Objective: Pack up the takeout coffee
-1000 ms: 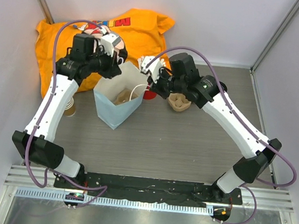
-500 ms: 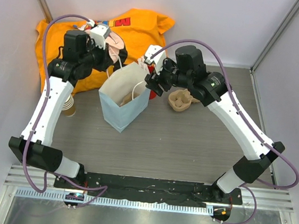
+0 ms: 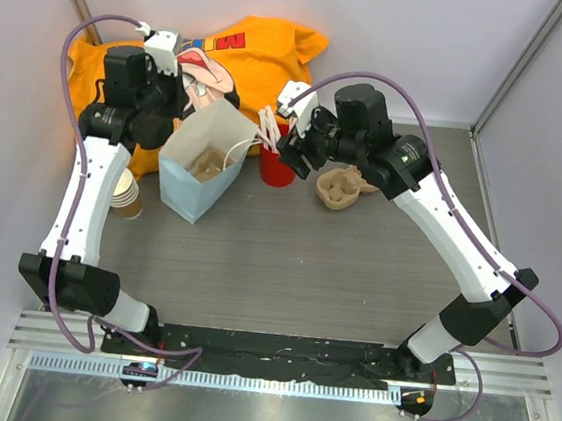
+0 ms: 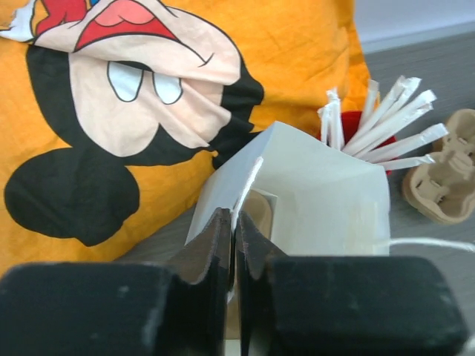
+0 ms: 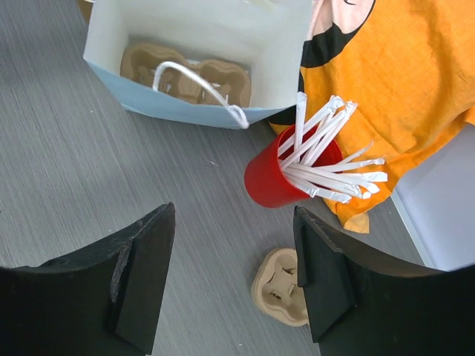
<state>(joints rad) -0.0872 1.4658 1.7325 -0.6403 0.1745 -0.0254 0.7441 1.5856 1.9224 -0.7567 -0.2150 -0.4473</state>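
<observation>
Grey wood-grain bench [image 3: 334, 276] runs out from the arm bases to pale walls [image 3: 399, 42]. Nearest me on it, at the left, stands a stack of lidless paper cups [image 3: 127, 194]. Just beyond them is the pale blue paper bag [image 3: 181, 182], upright and open. A second ago it stood further right and closer to me, so it has been dragged left and back and now sits near the cups. My left fingers [image 4: 211, 252] are pressed together on the bag's far handle with the white string pinched between them, and that arm has swung left with it. My right fingers [image 5: 141, 274] were closed at the bag's right corner a second ago; now they stand wide apart with nothing between them, hovering over the bench to the right of the bag. Inside the bag a brown pulp carrier [image 5: 185, 74] lies under a white string handle [image 5: 197, 81]. With the bag shifted, the red cup [image 3: 275, 168] of white wrapped sticks [image 5: 326, 148] shows fully from overhead, just right of the bag. A second pulp carrier [image 3: 339, 188] lies near it on the right. I cannot find the takeout coffee in any view. Furthest off, an orange shirt [image 3: 267, 58] with a cartoon mouse print is bunched in the back left corner.
</observation>
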